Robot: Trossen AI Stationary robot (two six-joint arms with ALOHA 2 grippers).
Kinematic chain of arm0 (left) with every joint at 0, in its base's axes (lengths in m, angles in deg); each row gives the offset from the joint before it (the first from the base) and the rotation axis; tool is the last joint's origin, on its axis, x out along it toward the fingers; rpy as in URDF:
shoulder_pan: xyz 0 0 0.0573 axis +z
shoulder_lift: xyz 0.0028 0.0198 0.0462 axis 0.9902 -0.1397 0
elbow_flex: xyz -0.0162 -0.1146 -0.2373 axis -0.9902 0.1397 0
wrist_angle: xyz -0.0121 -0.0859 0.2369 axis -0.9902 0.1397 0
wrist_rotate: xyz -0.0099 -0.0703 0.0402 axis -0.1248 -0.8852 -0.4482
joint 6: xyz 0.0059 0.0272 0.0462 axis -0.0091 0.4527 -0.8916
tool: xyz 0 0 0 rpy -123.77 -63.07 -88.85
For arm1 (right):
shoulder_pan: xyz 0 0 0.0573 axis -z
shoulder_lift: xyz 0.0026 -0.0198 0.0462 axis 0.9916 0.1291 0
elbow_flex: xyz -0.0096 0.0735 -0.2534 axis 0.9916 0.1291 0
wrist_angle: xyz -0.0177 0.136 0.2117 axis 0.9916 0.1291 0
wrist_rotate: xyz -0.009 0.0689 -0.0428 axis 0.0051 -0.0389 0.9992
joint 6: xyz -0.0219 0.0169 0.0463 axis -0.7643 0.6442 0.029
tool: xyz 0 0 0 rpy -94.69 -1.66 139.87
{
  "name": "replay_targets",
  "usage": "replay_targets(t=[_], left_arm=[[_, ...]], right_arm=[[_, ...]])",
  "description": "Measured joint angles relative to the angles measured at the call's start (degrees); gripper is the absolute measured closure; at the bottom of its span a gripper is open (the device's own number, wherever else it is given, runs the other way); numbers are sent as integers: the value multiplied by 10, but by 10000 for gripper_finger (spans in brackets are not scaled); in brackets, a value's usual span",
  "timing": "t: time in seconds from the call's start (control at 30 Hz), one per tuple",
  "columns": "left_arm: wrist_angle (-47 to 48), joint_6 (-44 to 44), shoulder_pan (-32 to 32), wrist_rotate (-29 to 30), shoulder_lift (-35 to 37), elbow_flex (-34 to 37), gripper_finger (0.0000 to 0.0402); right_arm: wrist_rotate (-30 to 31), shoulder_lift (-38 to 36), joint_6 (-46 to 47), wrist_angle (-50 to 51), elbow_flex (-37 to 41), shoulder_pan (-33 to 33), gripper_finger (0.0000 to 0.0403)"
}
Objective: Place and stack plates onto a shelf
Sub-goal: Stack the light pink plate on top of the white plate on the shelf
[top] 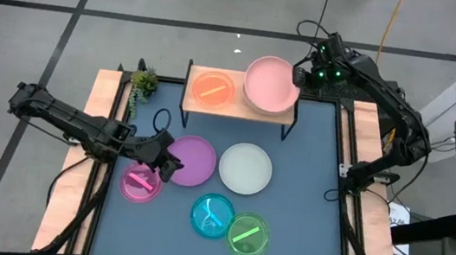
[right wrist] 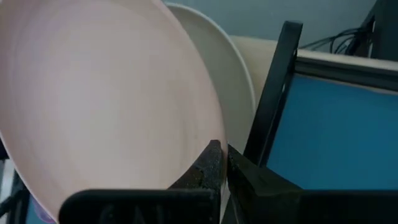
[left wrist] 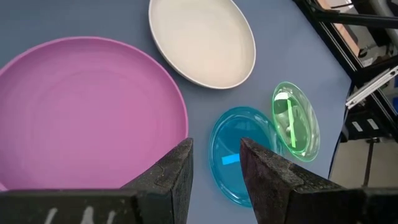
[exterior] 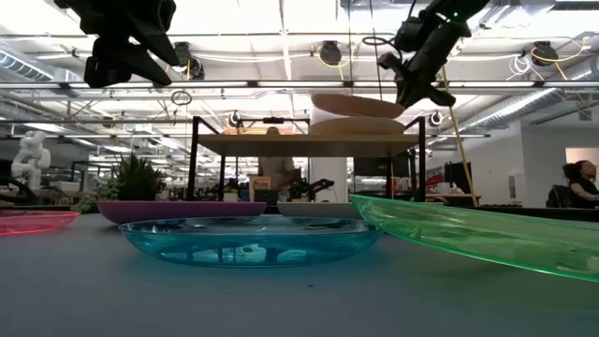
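Note:
The shelf point(top: 235, 108) stands at the table's far side. On it lie a small orange plate point(top: 213, 88) and a large pink plate point(top: 272, 84), which rests tilted on a beige plate point(right wrist: 235, 81). My right gripper point(right wrist: 222, 151) is shut, with its tips at the pink plate's right rim. My left gripper point(left wrist: 216, 146) is open and hovers above the near-left rim of the purple plate point(top: 193, 160), nothing between its fingers. On the table lie a white plate point(top: 246, 167) and small pink point(top: 139, 183), blue point(top: 212, 215) and green point(top: 248, 236) plates. My right gripper's shut fingertips point(right wrist: 211, 155) stand right at the pink plate's rim point(right wrist: 200, 146), coming slanting down from the table's far right. I cannot tell whether they touch it. The plate leans on the beige plate beneath, one side raised point(exterior: 328, 98).
A small green plant point(top: 142, 82) stands left of the shelf, and a black cable loop point(top: 162, 119) lies near it. Wooden rails point(top: 73, 178) run along both table sides. The shelf's black leg point(right wrist: 273, 93) is close beside my right gripper.

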Motion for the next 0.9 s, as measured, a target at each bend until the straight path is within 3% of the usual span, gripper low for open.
replay_targets(t=[0.47, 0.73, 0.9], left_arm=[[0, 0, -1, 0, 0, 0, 266], [1, -17, -1, 1, 0, 0, 266], [1, -17, -1, 1, 0, 0, 266]], right_arm=[[33, 17, -28, 14, 1, 2, 403], [-16, 17, 0, 2, 1, 1, 403], [-15, 17, 2, 9, 1, -16, 403]])
